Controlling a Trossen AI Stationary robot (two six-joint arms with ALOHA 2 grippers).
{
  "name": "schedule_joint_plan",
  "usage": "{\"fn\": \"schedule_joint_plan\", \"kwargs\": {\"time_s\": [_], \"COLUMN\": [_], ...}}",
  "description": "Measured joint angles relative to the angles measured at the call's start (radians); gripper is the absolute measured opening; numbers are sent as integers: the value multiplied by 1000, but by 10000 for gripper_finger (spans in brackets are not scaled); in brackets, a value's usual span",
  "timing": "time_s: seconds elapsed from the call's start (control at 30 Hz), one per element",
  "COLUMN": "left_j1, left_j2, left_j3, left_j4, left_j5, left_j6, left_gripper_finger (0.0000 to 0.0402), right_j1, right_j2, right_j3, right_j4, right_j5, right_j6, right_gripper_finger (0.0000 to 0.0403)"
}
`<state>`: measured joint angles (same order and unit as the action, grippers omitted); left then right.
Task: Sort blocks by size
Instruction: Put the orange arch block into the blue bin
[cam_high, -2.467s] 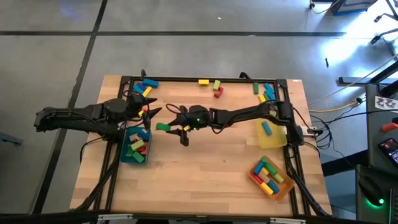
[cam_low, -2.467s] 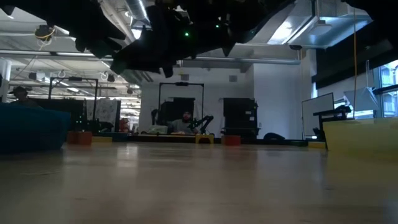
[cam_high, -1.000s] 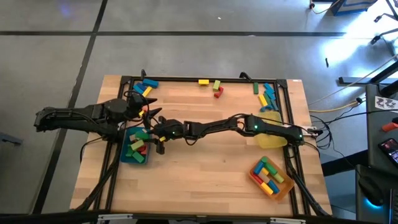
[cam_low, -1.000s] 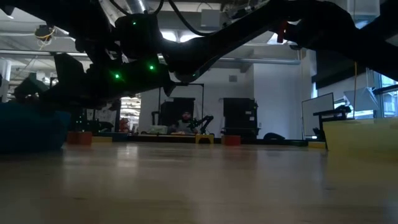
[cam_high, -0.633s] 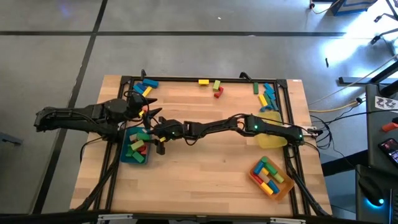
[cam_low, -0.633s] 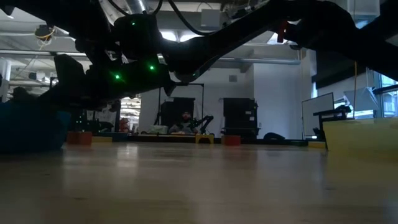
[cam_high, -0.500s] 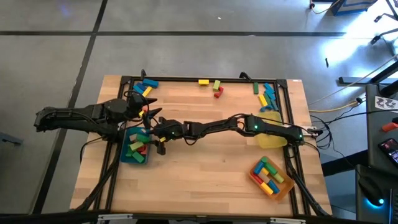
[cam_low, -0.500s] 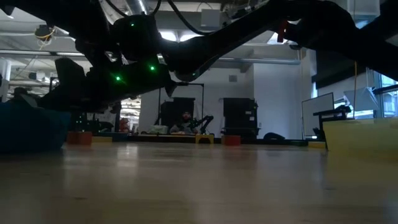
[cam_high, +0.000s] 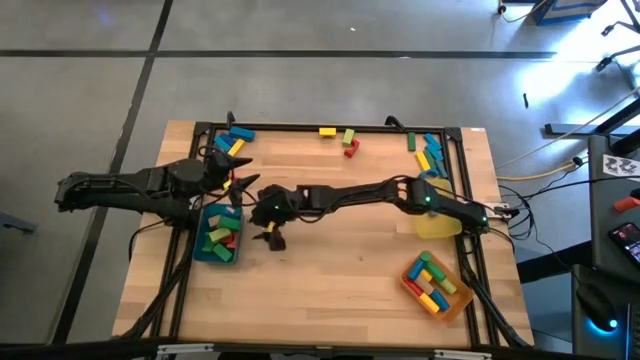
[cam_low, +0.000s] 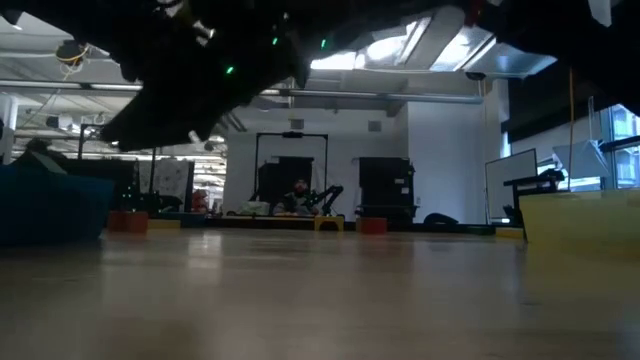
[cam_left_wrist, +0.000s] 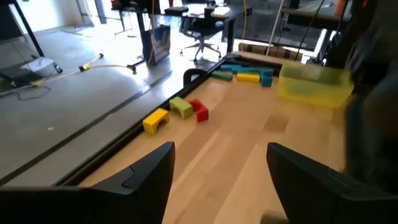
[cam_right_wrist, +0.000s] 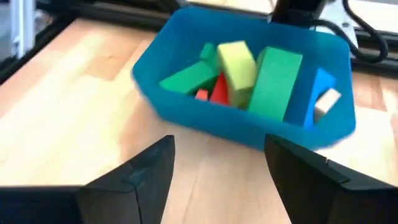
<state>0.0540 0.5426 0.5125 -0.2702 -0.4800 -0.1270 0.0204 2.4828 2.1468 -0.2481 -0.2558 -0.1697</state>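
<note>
Reaching across the worktop (cam_high: 330, 270), the right pincer (cam_high: 270, 238) hangs just beside the teal tray (cam_high: 203, 250) on the left side, its two fingers (cam_right_wrist: 134, 177) spread apart with nothing between them. Seen from the right wrist, that tray holds a large green block (cam_right_wrist: 273, 81), a yellow-green block (cam_right_wrist: 236, 62), another green piece (cam_right_wrist: 186, 78), a red one (cam_right_wrist: 217, 90) and a blue one (cam_right_wrist: 320, 93), all lying loose and overlapping. The left pincer (cam_high: 240, 184) sits at the worktop's left edge, just past the teal tray's far end, its fingers (cam_left_wrist: 149, 171) also parted and empty. Near it, at the far left corner, lie a few blue and yellow blocks (cam_high: 234, 137). Along the far edge rest a yellow arch (cam_left_wrist: 155, 120), a yellow-green block (cam_left_wrist: 181, 107) and a red block (cam_left_wrist: 199, 111), close together. More blue, green and yellow blocks (cam_high: 428, 150) lie at the far right corner, just beyond the yellow tray (cam_high: 440, 222), which the right arm partly covers. An orange tray (cam_high: 436, 284) at the near right holds a packed row of mixed-colour blocks
</note>
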Motion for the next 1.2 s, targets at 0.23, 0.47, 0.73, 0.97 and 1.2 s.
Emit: {"fn": "schedule_joint_plan", "kwargs": {"time_s": [0.23, 0.47, 0.73, 0.97, 1.2], "left_j1": [0, 29, 99, 170, 232], "left_j2": [2, 43, 224, 438, 601], "left_j3": [0, 60, 136, 195, 233], "left_j4": [-146, -304, -488, -583, -645], "left_j5": [1, 2, 8, 72, 129], "left_j6": [-74, -169, -266, -360, -498], "left_gripper_finger": [239, 239, 239, 239, 239], "right_j1": [12, 33, 30, 30, 4], "right_j2": [-122, -337, -611, -668, -669], "right_j3": [-80, -384, -931, -1268, -1334], "right_j4": [-207, -178, 291, 832, 1058], "right_j5": [31, 270, 518, 717, 717], "right_j6": [-26, -5, 84, 87, -19], "right_gripper_finger": [250, 250, 250, 250, 250]}}
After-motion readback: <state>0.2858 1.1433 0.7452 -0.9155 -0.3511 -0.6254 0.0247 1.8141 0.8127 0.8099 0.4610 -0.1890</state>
